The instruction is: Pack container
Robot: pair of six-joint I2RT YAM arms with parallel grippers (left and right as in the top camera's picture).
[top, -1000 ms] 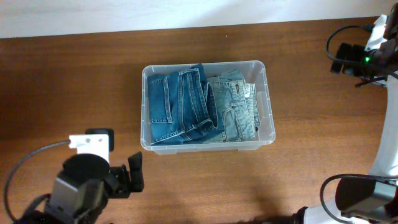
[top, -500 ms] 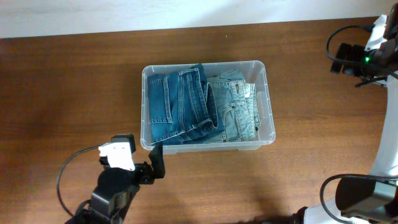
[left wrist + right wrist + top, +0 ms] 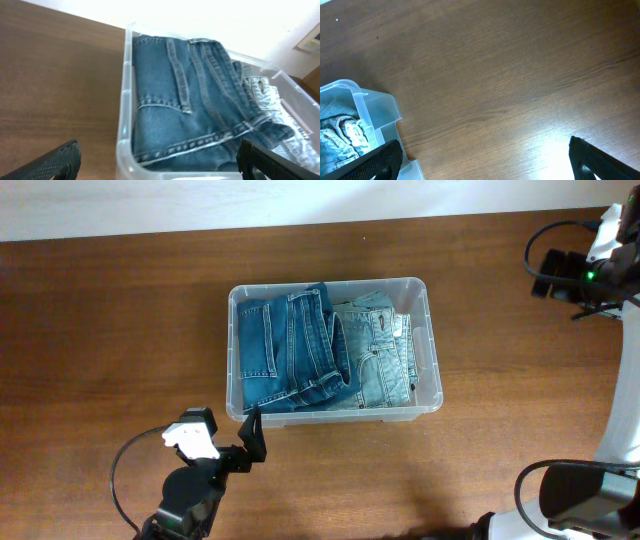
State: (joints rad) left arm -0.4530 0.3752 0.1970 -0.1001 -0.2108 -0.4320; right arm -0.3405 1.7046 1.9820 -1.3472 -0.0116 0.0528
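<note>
Left claw (image 3: pixel 252 430) is wide open and empty, raised well above the table toward its near side, tips just beside the bin's (image 3: pixel 330 416) near-left corner. The bin sits mid-table, somewhat nearer the far edge.

Risks as I read them:
- Any push forward from here likely clips the rim, and the bin then skids on smooth wood because nothing braces it.
- Dark jeans (image 3: pixel 285 350) fill the left side and light jeans (image 3: pixel 380 360) the right, with folds up around rim height. A finger pressing in could hook a seam or pocket and drag cloth out when it lifts.
- Right claw (image 3: pixel 485 164) is also wide open and empty, parked at the far-right corner, well apart from the bin and too far to steady it.
</note>
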